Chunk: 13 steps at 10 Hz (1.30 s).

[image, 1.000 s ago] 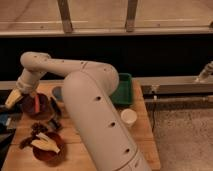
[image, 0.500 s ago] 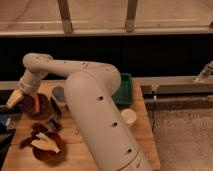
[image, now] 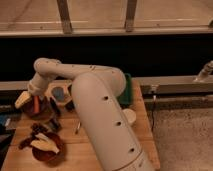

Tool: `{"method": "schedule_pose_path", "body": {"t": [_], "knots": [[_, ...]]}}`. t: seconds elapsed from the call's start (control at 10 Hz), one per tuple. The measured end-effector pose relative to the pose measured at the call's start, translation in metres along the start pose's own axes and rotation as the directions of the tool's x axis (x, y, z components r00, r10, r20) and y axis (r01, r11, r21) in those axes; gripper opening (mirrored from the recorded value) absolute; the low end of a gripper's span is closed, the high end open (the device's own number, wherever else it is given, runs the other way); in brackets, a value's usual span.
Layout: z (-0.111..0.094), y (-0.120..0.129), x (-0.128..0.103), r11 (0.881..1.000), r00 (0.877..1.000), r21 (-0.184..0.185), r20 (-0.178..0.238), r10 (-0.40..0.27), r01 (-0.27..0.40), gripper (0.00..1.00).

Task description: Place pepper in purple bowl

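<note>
The purple bowl (image: pixel 40 109) is a dark shallow bowl at the left of the wooden table. An orange-red pepper (image: pixel 36 103) stands upright in or just over it. My gripper (image: pixel 22 100) is at the end of the white arm (image: pixel 95 100), just left of the pepper and over the bowl's left rim. I cannot tell if it touches the pepper.
A reddish-brown bowl with pale yellow pieces (image: pixel 45 146) sits at the front left. A white cup (image: pixel 129 116) is at the right, a green tray (image: pixel 125 90) behind it, a blue object (image: pixel 59 93) and a dark object (image: pixel 70 105) beside the purple bowl. The arm hides the table's middle.
My gripper has shifted a little to the right, closer to the pepper and the purple bowl. The other objects have not moved.
</note>
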Motion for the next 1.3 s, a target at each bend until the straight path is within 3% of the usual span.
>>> {"method": "schedule_pose_path", "body": {"t": [0.4, 0.7, 1.0, 1.2, 1.3], "knots": [[0.029, -0.011, -0.015, 0.999, 1.0, -0.032, -0.03, 0.0, -0.001, 0.8], [0.039, -0.02, -0.018, 1.0, 0.999, -0.024, -0.044, 0.005, -0.006, 0.8], [0.032, -0.026, -0.013, 0.998, 0.999, 0.055, -0.029, 0.021, -0.019, 0.8], [0.024, -0.029, -0.011, 0.988, 1.0, 0.152, -0.002, 0.023, -0.023, 0.8], [0.025, -0.029, -0.009, 0.987, 1.0, 0.161, 0.006, 0.021, -0.022, 0.8]]}}
